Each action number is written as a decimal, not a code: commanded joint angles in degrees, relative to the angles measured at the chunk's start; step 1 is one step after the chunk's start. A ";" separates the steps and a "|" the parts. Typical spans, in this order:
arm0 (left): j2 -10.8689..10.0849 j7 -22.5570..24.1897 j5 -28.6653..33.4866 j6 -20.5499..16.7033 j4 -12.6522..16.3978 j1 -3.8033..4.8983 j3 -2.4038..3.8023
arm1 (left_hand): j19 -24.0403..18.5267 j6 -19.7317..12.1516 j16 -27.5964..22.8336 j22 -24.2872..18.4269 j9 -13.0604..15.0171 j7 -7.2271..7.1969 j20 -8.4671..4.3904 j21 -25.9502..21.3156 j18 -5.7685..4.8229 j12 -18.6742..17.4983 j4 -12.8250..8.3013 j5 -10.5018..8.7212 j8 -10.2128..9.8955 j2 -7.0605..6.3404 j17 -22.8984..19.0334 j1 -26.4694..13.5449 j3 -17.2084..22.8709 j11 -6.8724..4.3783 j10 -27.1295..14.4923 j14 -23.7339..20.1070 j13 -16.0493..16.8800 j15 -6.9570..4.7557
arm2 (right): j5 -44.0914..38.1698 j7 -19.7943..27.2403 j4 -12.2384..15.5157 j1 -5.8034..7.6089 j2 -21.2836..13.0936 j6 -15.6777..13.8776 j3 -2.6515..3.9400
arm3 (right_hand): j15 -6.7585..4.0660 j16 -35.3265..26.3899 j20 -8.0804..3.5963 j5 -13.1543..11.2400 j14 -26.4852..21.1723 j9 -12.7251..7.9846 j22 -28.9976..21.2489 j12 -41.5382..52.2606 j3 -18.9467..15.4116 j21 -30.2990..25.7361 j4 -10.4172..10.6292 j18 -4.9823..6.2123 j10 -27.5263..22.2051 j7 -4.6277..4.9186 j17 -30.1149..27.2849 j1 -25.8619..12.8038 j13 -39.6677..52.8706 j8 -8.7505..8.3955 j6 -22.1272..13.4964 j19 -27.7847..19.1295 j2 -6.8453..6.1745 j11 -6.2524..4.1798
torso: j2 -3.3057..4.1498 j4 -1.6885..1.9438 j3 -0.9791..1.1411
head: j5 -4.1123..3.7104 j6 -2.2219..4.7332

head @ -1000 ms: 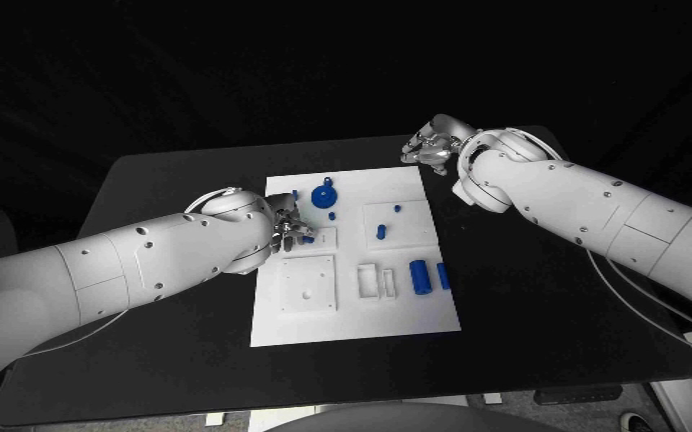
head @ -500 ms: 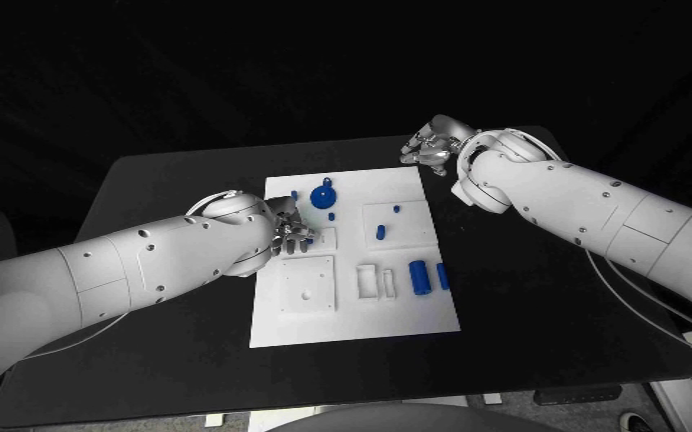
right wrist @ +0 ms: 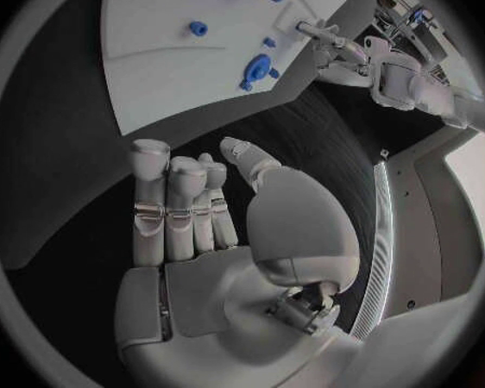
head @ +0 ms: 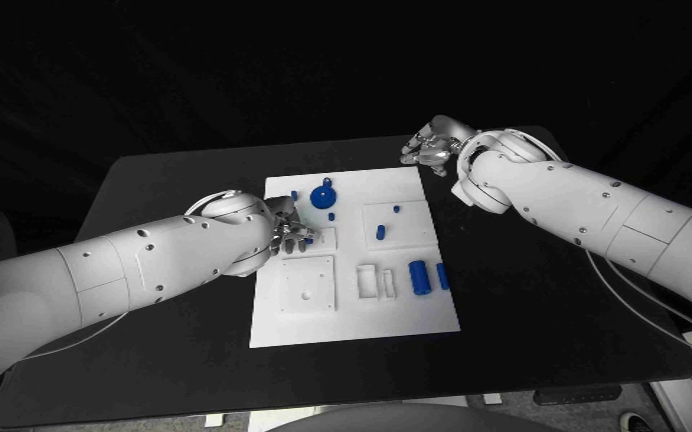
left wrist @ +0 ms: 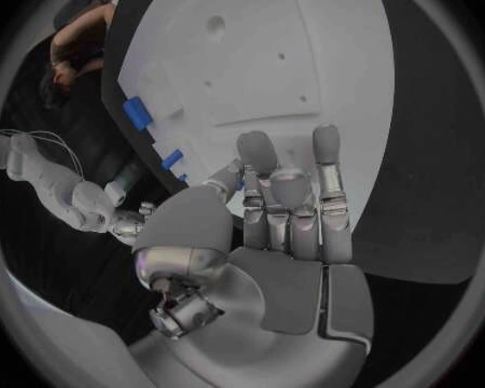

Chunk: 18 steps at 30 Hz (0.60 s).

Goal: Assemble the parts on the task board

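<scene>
Reaching over the left edge of the task board (head: 353, 327), the left hand (head: 289, 229) pinched a small blue part (head: 304, 241) — its forearm hid that side of the plate. Further right lay a round blue piece (head: 323, 195), a small peg (head: 381, 232) and a blue cylinder (head: 420, 277). Beyond the far right corner the right hand (head: 434, 142) hovered, fingers loosely apart, holding nothing. Since half a second before nothing had shifted.

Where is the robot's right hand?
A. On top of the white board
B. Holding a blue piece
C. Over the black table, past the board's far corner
C: the silver right hand hangs over the black table, off the white task board, holding nothing.
</scene>
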 commanded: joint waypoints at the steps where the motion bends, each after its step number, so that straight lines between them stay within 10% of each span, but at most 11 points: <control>1: -0.08 -0.26 0.02 -0.46 -0.07 -0.03 0.00 | 0.28 0.34 -0.29 0.85 0.01 -0.10 -0.24 -0.26 -0.26 -0.20 2.44 -0.87 0.18 -3.54 -0.15 -1.55 -1.24 -0.33 2.55 -0.06 -0.18 -0.50 | 0.11 0.41 -0.03 -0.06 -0.01 0.19 0.04 | 0.11 -0.20 0.04 0.22 -0.04 -0.01 4.22 -0.38 0.10 -0.18 -0.10 0.31 -0.44 0.08 -0.07 -0.56 -0.08 0.24 -0.04 2.73 0.04 -0.05 | 0.00 -0.02 -0.01 | 0.06 0.06; 4: -0.23 -0.19 0.02 -0.82 -0.07 -0.03 0.01 | 0.34 0.30 -0.59 0.89 -0.11 0.00 -0.19 -0.44 -0.39 -0.20 6.79 -0.73 0.13 -2.92 -0.42 0.91 -11.10 -0.25 2.54 -0.12 -0.39 -0.38 | 0.11 0.41 -0.03 -0.10 -0.04 0.17 0.04 | 0.11 -0.20 0.04 0.22 -0.04 -0.01 4.22 -0.38 0.10 -0.18 -0.10 0.31 -0.44 0.08 -0.07 -0.56 -0.08 0.24 -0.04 2.73 0.04 -0.05 | 0.00 -0.03 0.00 | 0.03 0.04; 7: -0.42 -0.08 0.02 -1.13 -0.02 -0.03 0.04 | 0.31 0.34 -0.57 0.88 -0.16 0.07 -0.22 -0.48 -0.37 -0.26 8.35 -0.71 0.12 -5.93 -0.41 0.30 -12.11 -0.25 2.54 -0.08 -0.45 -0.44 | 0.11 0.42 -0.04 -0.13 -0.06 0.16 0.04 | 0.11 -0.20 0.04 0.22 -0.04 -0.01 4.22 -0.38 0.10 -0.18 -0.10 0.31 -0.44 0.08 -0.07 -0.56 -0.08 0.24 -0.04 2.73 0.04 -0.05 | 0.01 0.00 -0.01 | -0.03 0.02; 8: -0.48 -0.04 0.02 -1.25 0.00 -0.03 0.06 | 0.34 0.48 -0.64 0.88 -0.46 0.07 -0.39 -0.59 -0.52 -0.30 15.05 -0.74 0.08 -9.01 -0.39 3.13 -10.17 -0.28 2.56 -0.13 -0.68 -0.51 | 0.11 0.42 -0.04 -0.14 -0.06 0.15 0.04 | 0.11 -0.20 0.04 0.22 -0.04 -0.01 4.22 -0.38 0.10 -0.18 -0.10 0.31 -0.44 0.08 -0.07 -0.56 -0.08 0.24 -0.04 2.73 0.04 -0.05 | 0.01 0.00 -0.01 | -0.03 0.02; 18: -0.69 0.55 0.28 -2.36 0.11 -0.04 0.98 | 0.37 0.38 -1.10 0.86 -0.86 0.09 -0.72 -0.74 -0.84 -0.43 15.97 -0.77 0.07 -11.24 -0.87 2.36 -12.27 -0.32 2.55 -0.30 -1.09 -0.64 | 0.11 0.45 -0.09 -0.24 -0.01 0.16 0.04 | 0.11 -0.20 0.04 0.22 -0.04 -0.01 4.22 -0.38 0.10 -0.18 -0.10 0.31 -0.44 0.08 -0.07 -0.56 -0.08 0.24 -0.04 2.73 0.04 -0.05 | 0.04 -0.04 -0.03 | 0.06 0.08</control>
